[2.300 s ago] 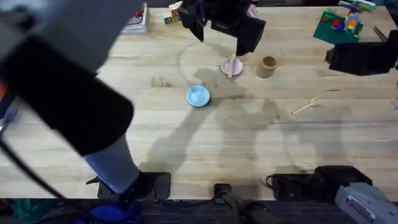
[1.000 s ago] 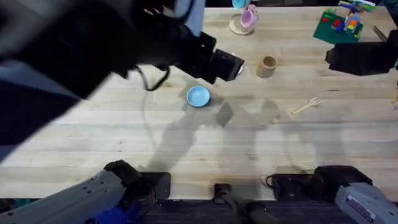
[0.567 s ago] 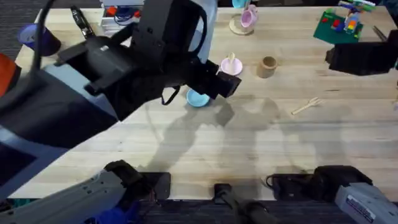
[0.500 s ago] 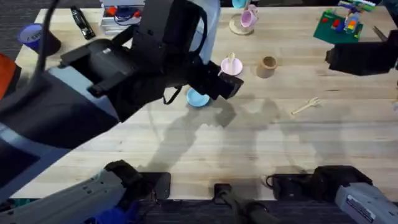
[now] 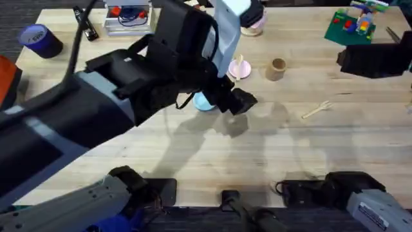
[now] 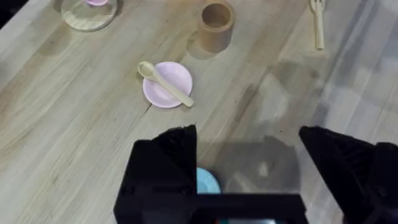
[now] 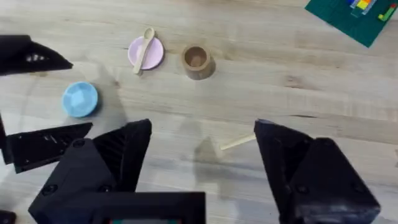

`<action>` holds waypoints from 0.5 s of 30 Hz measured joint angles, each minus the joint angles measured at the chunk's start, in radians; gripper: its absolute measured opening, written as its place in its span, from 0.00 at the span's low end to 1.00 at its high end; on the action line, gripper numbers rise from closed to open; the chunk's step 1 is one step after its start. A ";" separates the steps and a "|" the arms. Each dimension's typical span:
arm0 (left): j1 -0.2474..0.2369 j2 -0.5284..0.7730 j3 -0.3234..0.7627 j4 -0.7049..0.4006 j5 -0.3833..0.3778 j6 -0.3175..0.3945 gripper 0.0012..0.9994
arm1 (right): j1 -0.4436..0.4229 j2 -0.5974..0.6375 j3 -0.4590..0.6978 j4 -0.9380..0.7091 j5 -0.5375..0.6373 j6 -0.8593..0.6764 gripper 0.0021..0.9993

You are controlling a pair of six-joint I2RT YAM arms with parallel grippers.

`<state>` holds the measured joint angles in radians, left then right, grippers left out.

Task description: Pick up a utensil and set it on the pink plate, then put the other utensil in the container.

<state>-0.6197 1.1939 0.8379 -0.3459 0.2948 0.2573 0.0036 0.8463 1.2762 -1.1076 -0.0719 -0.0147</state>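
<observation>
The spoon-like utensil (image 5: 240, 65) lies across the pink plate (image 5: 235, 72), with nothing gripping it. My left gripper (image 5: 239, 102) hovers open and empty just in front of the plate. In the left wrist view the utensil (image 6: 165, 83) rests on the pink plate (image 6: 157, 93) beyond my open left gripper (image 6: 249, 165). The tan container (image 5: 277, 68) stands upright to the right of the plate. The other utensil, a fork (image 5: 317, 109), lies flat on the table farther right. My right gripper (image 7: 202, 155) is open, high above the fork (image 7: 238, 142).
A light-blue plate (image 5: 203, 102) sits partly under the left arm. A pink mug (image 5: 252, 22) stands at the back, a green brick baseplate (image 5: 351, 27) at the back right, and a blue tape roll (image 5: 40, 40) at the back left. The right arm (image 5: 373, 61) hangs at the right edge.
The left gripper has drawn back from the pink plate towards the near side, leaving the spoon-like utensil lying on the plate. The right arm has stayed still.
</observation>
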 joint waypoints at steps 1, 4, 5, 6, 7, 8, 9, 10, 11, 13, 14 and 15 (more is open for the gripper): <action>0.000 0.007 0.000 0.004 0.004 0.007 0.99 | 0.000 0.000 0.000 0.000 0.000 0.000 1.00; 0.000 0.019 -0.002 0.027 0.013 0.022 1.00 | 0.000 0.000 0.000 0.000 0.000 0.000 1.00; 0.000 0.019 -0.002 0.033 0.016 0.024 0.99 | 0.000 0.000 0.000 0.000 0.000 0.000 1.00; 0.000 0.019 -0.002 0.040 0.018 0.026 0.99 | 0.000 0.000 0.000 0.000 0.000 0.000 1.00; 0.000 0.019 -0.002 0.050 0.021 0.028 1.00 | 0.000 0.000 0.000 0.000 0.000 0.000 1.00; 0.000 0.019 -0.002 0.061 0.023 0.029 0.99 | 0.000 0.000 0.000 0.000 0.000 0.000 1.00; 0.000 0.019 -0.002 0.071 0.024 0.030 0.99 | 0.000 0.000 0.000 0.000 0.000 0.000 1.00; 0.000 0.019 -0.002 0.080 0.024 0.032 1.00 | 0.000 0.000 0.000 0.000 0.000 0.000 1.00; 0.000 0.019 -0.002 0.087 0.025 0.032 0.99 | 0.000 0.000 0.000 0.000 0.000 0.000 1.00; 0.000 0.019 -0.002 0.091 0.026 0.032 0.99 | 0.000 0.000 0.000 0.000 0.000 0.000 1.00; 0.000 0.019 -0.002 0.092 0.027 0.033 0.99 | 0.000 0.000 0.000 0.000 0.000 0.000 1.00; 0.000 0.019 -0.002 0.092 0.027 0.034 0.99 | 0.000 0.000 0.000 0.000 0.000 0.000 1.00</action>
<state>-0.6197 1.2129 0.8356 -0.2543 0.3218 0.2914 0.0036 0.8463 1.2762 -1.1076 -0.0719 -0.0147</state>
